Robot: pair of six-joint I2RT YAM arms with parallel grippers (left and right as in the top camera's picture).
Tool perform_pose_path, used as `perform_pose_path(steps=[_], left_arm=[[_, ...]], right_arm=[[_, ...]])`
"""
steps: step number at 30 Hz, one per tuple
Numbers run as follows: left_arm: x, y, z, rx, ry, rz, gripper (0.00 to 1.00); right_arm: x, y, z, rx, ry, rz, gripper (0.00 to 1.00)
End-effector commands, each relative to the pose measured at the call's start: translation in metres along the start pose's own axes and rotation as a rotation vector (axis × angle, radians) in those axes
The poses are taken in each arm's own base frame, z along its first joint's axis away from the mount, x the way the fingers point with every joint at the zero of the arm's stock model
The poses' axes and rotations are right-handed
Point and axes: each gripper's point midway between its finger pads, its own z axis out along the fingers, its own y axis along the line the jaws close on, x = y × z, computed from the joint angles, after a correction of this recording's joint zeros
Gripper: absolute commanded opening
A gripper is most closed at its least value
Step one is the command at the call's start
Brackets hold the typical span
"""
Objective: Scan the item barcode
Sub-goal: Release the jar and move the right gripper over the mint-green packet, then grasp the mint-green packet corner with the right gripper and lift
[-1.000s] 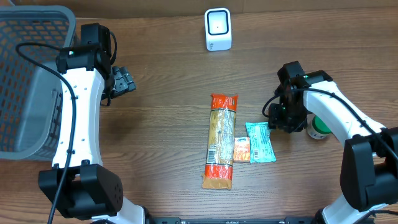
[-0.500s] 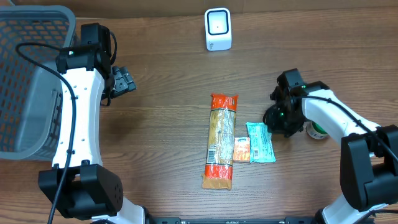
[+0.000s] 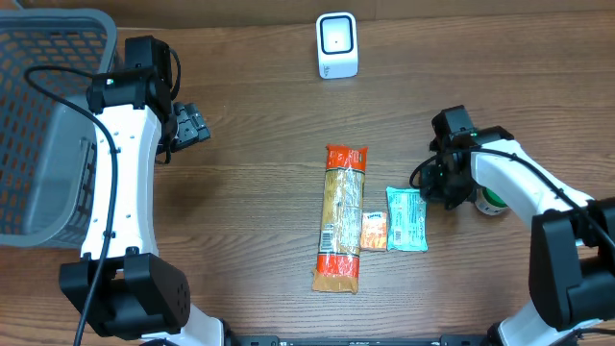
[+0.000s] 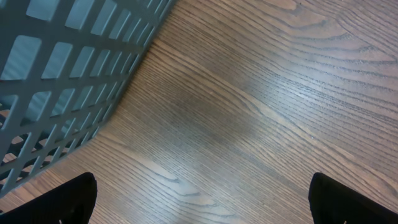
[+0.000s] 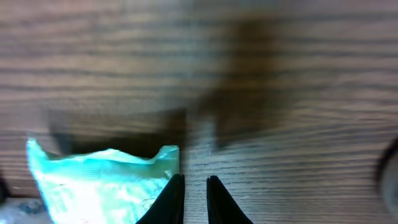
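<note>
The white barcode scanner [image 3: 337, 44] stands at the table's far edge. Three packets lie mid-table: a long orange-ended snack pack [image 3: 342, 216], a small orange sachet [image 3: 374, 231] and a teal packet [image 3: 407, 219]. My right gripper [image 3: 434, 188] is low at the teal packet's upper right corner. In the right wrist view its fingers [image 5: 194, 180] are almost together, with only a thin strip of wood between them. The left finger rests against the right edge of the teal packet [image 5: 106, 180]. My left gripper [image 3: 192, 125] hangs wide open over bare wood [image 4: 202, 202].
A grey mesh basket [image 3: 48, 115] fills the far left corner and shows in the left wrist view [image 4: 68, 68]. A small green-and-white round item [image 3: 493, 200] sits partly under my right forearm.
My right gripper has closed from partly open to nearly together and shifted a little right. The teal packet slid slightly right with it. The left arm has not moved.
</note>
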Motion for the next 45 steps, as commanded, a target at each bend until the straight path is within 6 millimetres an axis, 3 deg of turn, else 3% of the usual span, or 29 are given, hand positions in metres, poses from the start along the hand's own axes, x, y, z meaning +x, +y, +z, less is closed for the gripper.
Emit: perform_pose_path(steps=[1,7,10,13,19,24,27,29,31,33,39,45], left_arm=[[-0.005,0.000,-0.004,0.006,-0.013,0.016,1.00],[-0.005,0.000,-0.004,0.006,-0.013,0.016,1.00],[-0.005,0.000,-0.004,0.006,-0.013,0.016,1.00],[-0.005,0.000,-0.004,0.006,-0.013,0.016,1.00],[-0.005,0.000,-0.004,0.006,-0.013,0.016,1.00],[-0.005,0.000,-0.004,0.006,-0.013,0.016,1.00],[-0.005,0.000,-0.004,0.006,-0.013,0.016,1.00],[-0.005,0.000,-0.004,0.006,-0.013,0.016,1.00],[-0.005,0.000,-0.004,0.006,-0.013,0.016,1.00],[-0.005,0.000,-0.004,0.006,-0.013,0.016,1.00],[-0.005,0.000,-0.004,0.006,-0.013,0.016,1.00],[-0.005,0.000,-0.004,0.006,-0.013,0.016,1.00]], right_arm=[[-0.022,0.004,-0.027,-0.005,-0.100,0.033,0.15],[-0.006,0.025,-0.045,-0.123,-0.043,-0.018,0.17],[0.002,0.026,-0.044,-0.131,-0.011,-0.014,0.47],[0.001,0.026,-0.041,-0.134,-0.020,-0.017,0.59],[-0.010,0.030,-0.022,-0.172,-0.095,-0.044,0.56],[0.006,0.029,0.000,-0.205,-0.068,-0.044,0.54],[0.013,0.019,0.009,-0.162,-0.059,-0.037,0.43],[0.012,0.002,0.011,-0.066,-0.071,0.012,0.38],[0.007,-0.013,0.008,0.014,-0.098,0.069,0.38],[0.003,-0.016,0.003,0.034,-0.115,0.072,0.39],[-0.016,-0.008,-0.028,0.021,-0.180,0.108,0.40],[-0.016,-0.006,-0.045,0.021,-0.167,0.168,0.44]])
